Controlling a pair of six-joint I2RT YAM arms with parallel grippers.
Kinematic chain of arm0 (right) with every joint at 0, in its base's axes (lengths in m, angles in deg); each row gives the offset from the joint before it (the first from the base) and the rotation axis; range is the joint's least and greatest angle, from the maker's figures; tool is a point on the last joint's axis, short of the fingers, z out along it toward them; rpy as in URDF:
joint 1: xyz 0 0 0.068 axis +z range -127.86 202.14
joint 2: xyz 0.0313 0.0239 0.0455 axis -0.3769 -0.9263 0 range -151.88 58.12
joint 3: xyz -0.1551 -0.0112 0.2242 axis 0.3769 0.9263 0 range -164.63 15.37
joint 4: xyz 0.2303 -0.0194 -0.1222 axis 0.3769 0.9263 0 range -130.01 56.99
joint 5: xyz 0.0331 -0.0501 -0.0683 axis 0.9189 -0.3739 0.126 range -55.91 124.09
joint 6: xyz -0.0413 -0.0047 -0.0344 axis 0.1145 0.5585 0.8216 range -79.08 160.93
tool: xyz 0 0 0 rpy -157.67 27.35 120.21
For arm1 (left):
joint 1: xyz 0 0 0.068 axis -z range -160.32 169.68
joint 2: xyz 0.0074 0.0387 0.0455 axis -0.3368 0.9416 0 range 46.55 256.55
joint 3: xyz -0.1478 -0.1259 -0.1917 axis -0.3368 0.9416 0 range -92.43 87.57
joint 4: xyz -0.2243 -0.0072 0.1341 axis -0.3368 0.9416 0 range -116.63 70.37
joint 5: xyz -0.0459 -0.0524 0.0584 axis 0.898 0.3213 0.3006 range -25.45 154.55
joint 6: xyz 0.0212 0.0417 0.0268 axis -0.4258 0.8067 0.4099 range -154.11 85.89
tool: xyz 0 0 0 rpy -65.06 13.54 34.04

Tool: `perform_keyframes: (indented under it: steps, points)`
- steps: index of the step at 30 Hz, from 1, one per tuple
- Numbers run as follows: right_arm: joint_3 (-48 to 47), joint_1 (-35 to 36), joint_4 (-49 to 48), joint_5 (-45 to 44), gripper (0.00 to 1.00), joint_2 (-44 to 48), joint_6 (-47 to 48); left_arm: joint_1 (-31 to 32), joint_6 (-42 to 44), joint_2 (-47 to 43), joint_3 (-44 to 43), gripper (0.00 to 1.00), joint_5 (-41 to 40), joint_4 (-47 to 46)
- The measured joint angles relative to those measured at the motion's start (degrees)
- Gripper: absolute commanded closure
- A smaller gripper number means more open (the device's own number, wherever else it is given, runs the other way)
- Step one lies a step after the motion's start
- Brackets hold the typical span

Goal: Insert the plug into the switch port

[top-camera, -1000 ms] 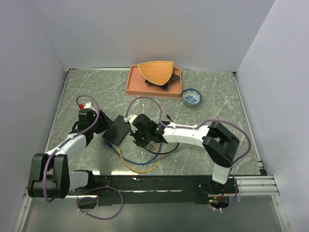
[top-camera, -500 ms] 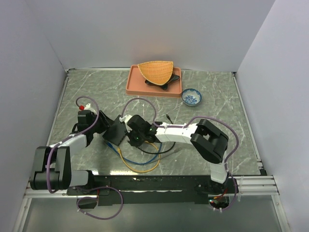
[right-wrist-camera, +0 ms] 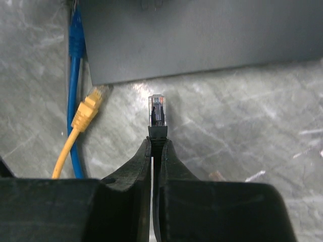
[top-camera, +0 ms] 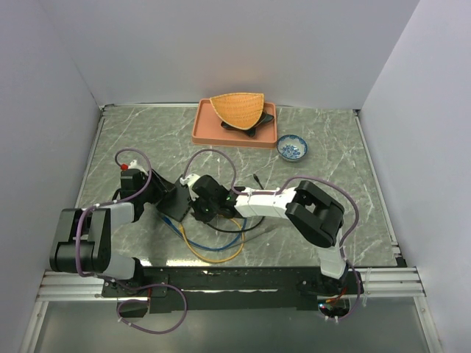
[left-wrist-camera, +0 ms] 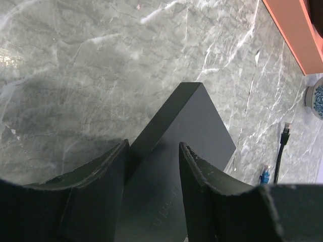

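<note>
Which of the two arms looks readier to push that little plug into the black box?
The right. The right claw is shut on the black plug, whose tip points at the switch just ahead. The left claw grips the switch, so it seems busy steadying it.

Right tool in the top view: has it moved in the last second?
Yes. The right tool, carrying the plug, has shifted left, farther from the blue bowl and closer to the switch.
</note>
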Motion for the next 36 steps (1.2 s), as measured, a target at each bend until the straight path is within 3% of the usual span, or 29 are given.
perform_keyframes:
  steps: [23,36]
  points:
    - [4.2,1.9,-10.6,-5.4,1.00,-1.7,-0.4,-0.1,-0.9,1.8,-0.2,0.51,0.0,-0.7]
    - [4.5,3.3,-11.2,-9.0,1.00,-1.7,-0.2,-0.1,-0.9,2.6,-0.5,0.51,0.4,-1.3]
